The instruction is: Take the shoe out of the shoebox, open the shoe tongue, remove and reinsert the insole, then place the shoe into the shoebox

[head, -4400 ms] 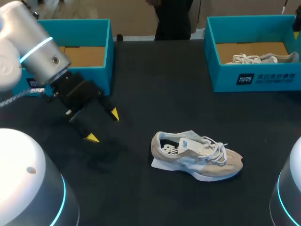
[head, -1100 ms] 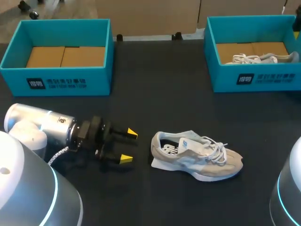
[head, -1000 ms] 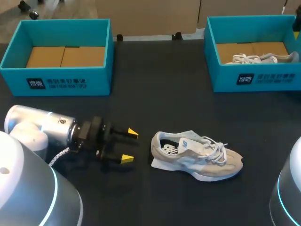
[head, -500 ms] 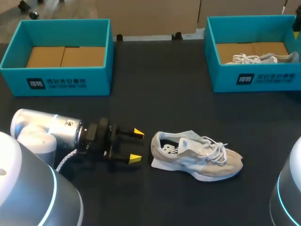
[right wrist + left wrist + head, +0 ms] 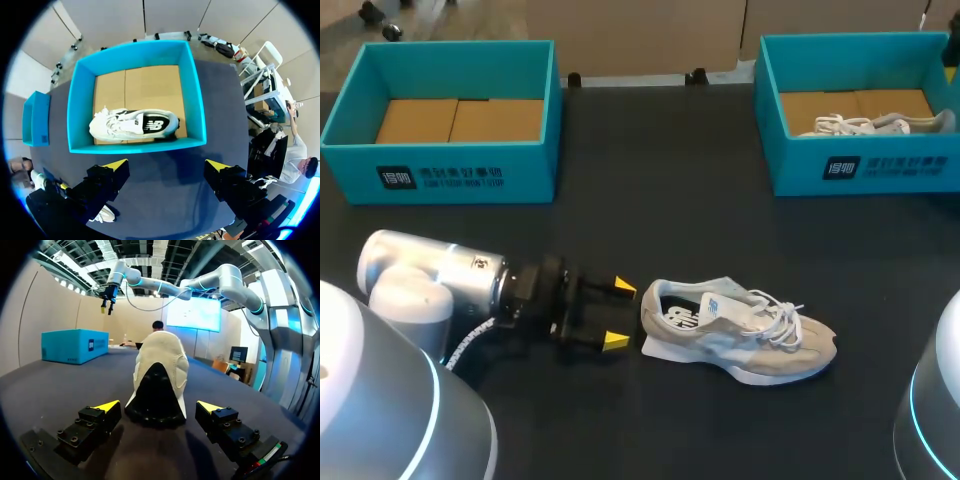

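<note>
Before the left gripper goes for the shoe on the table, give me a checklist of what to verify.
1. Left gripper open: ok.
2. Shoe upright on its sole: ok.
3. Heel centred ahead of the left gripper: ok.
4. Left gripper around the heel: not ok, the heel lies just ahead of it.
5. Right gripper out of the way: ok, open above the right box.
6. Insole seated flat: cannot tell.
</note>
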{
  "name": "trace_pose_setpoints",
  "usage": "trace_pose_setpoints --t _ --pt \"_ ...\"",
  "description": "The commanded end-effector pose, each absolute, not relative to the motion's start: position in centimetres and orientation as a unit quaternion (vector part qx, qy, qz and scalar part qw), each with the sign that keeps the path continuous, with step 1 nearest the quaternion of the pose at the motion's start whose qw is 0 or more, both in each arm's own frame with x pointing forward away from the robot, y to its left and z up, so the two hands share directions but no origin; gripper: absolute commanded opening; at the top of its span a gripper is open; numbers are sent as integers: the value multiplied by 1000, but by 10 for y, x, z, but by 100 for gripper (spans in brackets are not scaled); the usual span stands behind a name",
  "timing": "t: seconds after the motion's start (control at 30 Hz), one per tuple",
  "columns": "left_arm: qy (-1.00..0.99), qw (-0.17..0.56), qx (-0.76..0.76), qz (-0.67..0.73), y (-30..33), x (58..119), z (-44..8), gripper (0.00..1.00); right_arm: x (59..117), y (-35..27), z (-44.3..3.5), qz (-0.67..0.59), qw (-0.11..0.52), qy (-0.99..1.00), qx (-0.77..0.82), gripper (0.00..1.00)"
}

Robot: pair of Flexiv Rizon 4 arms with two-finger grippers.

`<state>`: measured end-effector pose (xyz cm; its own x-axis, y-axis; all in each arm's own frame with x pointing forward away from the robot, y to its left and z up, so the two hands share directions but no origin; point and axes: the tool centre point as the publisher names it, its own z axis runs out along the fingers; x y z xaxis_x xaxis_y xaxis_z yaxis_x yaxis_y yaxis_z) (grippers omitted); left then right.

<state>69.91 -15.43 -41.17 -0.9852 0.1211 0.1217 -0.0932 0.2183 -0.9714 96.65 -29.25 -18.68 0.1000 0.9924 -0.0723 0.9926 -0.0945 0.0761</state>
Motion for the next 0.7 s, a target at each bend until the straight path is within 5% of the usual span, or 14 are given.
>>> trace_pose_setpoints --t 0.03,0.7 --pt "-774 89 -7 627 -161 701 -416 100 966 -292 -187 -1 53 670 740 100" --pt "-777 98 -20 622 -191 700 -422 100 966 -292 -187 -1 53 670 740 100"
